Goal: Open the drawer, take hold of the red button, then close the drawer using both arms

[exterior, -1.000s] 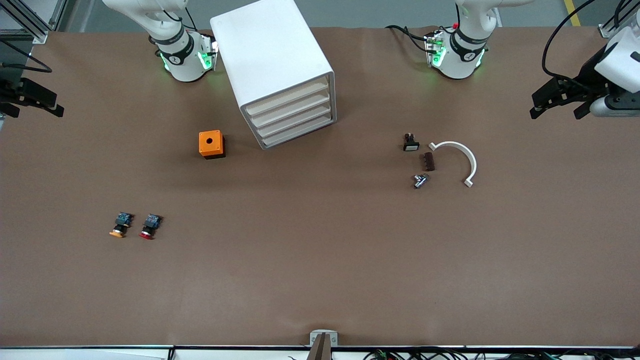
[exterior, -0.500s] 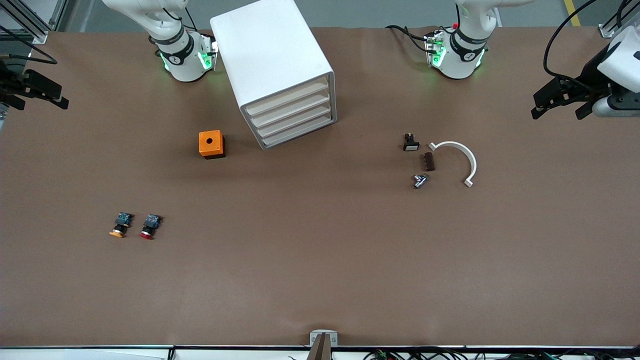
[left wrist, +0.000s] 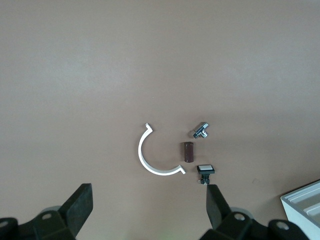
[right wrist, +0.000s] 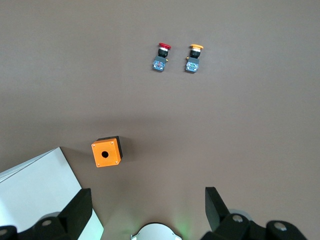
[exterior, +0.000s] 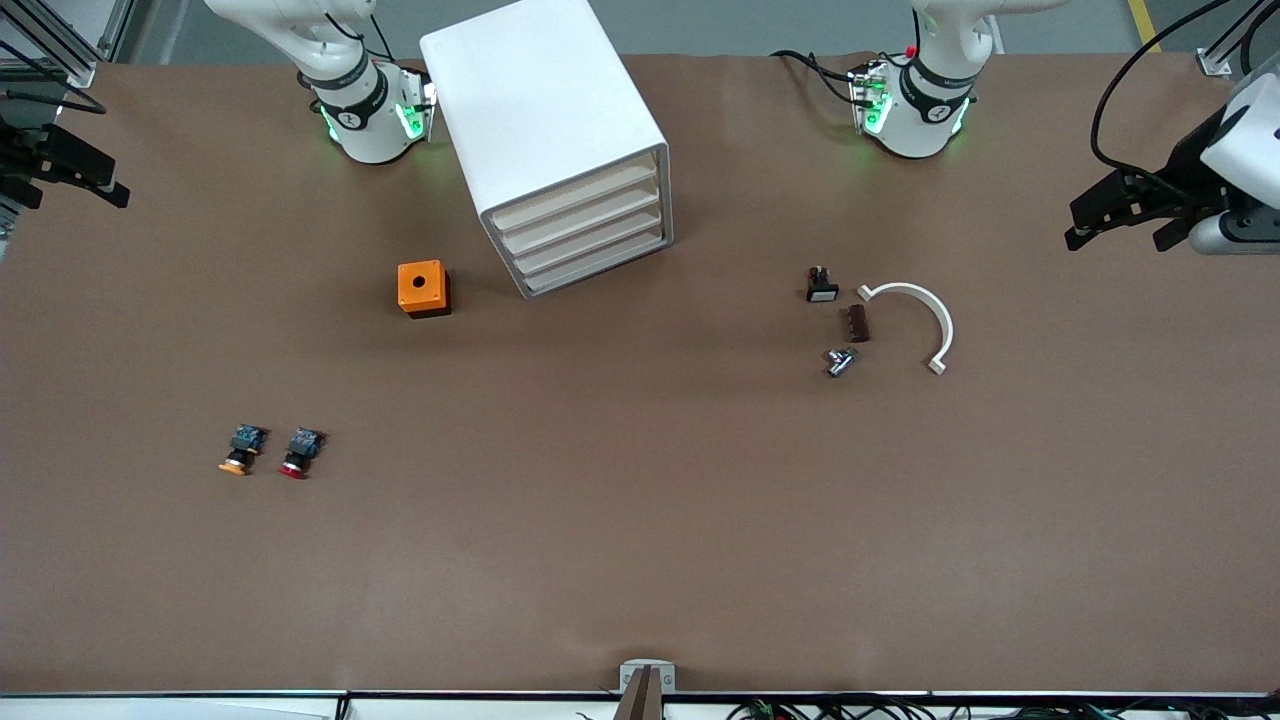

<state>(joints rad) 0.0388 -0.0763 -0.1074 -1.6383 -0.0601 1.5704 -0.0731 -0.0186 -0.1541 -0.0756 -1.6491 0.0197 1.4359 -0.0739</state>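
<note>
Big white boxy cabinet (exterior: 550,130) has all four shallow off-white drawers (exterior: 585,232) pushed in, contents not visible; small orange cube with a hole (exterior: 423,288) sits at its 8 o'clock. Tiny red-capped push-button (exterior: 299,451) lies on the brown table (exterior: 640,520) at the cube's 7 o'clock, just beside the orange-capped twin (exterior: 240,449). Left gripper (exterior: 1120,212) and right gripper (exterior: 55,175) hang over their table ends, fingers apart, holding nothing.
</note>
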